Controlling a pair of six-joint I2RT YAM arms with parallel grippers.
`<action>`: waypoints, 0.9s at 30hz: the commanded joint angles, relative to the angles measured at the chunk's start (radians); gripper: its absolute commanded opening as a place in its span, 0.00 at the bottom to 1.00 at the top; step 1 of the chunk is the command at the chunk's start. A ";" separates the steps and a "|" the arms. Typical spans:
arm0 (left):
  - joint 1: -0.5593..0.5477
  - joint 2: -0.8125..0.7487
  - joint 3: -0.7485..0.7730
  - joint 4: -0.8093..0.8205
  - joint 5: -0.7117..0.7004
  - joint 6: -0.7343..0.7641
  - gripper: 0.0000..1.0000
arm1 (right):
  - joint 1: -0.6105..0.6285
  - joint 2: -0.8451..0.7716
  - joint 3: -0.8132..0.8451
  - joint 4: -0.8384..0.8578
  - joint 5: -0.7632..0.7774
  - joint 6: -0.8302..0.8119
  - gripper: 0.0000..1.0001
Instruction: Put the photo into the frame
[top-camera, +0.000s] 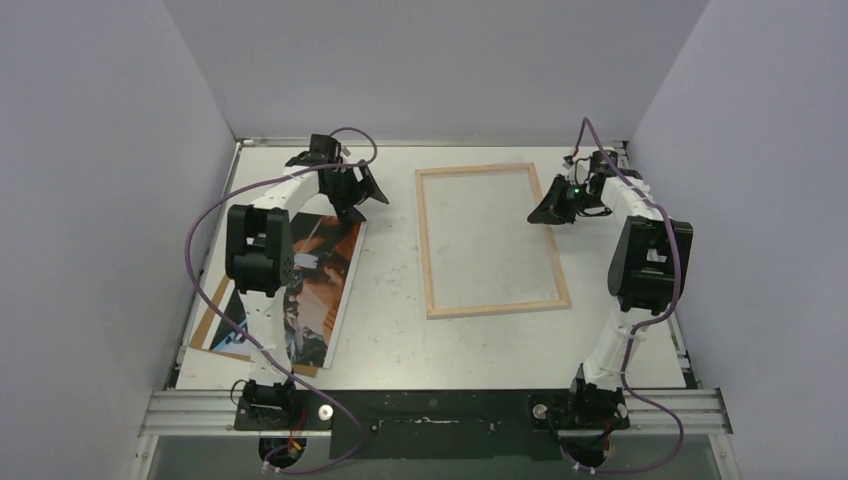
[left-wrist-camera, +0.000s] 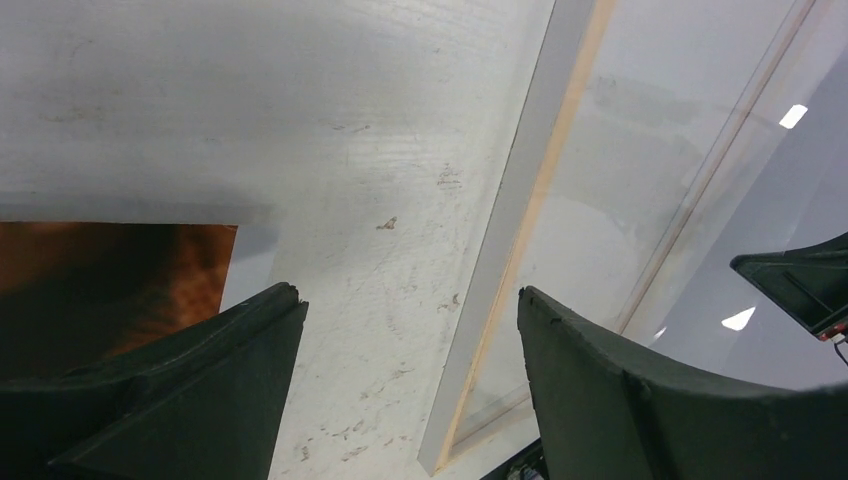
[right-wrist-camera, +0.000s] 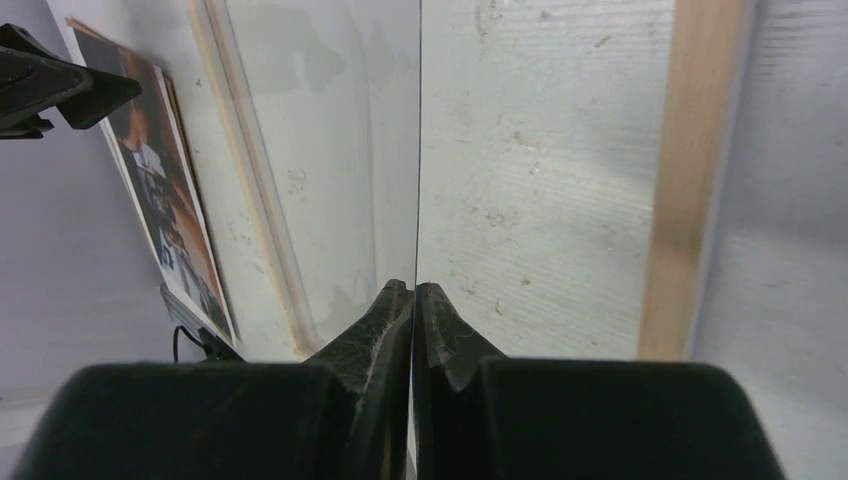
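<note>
The frame (top-camera: 495, 307) lies on a scuffed table (top-camera: 400, 340); left pincer (left-wrist-camera: 408, 293) gapes empty, right pincer (right-wrist-camera: 414, 285) pinches its pane (top-camera: 485, 240).

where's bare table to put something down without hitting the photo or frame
Bare table runs between the photo and the left rail of the frame, widening into the near strip between the frame and the arm bases. Crowded: the left side, with the photo and left hand, and the frame's right rail, where the right hand pinches the clear pane.
</note>
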 joint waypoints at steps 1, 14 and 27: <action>-0.002 0.042 0.047 0.036 0.088 0.007 0.76 | -0.041 -0.002 0.029 -0.054 -0.010 -0.105 0.00; -0.011 0.124 0.079 0.074 0.133 0.002 0.73 | 0.014 -0.062 -0.057 0.108 -0.016 -0.055 0.00; -0.056 0.133 0.129 0.086 0.106 0.089 0.75 | 0.012 -0.137 -0.153 0.223 0.054 0.054 0.00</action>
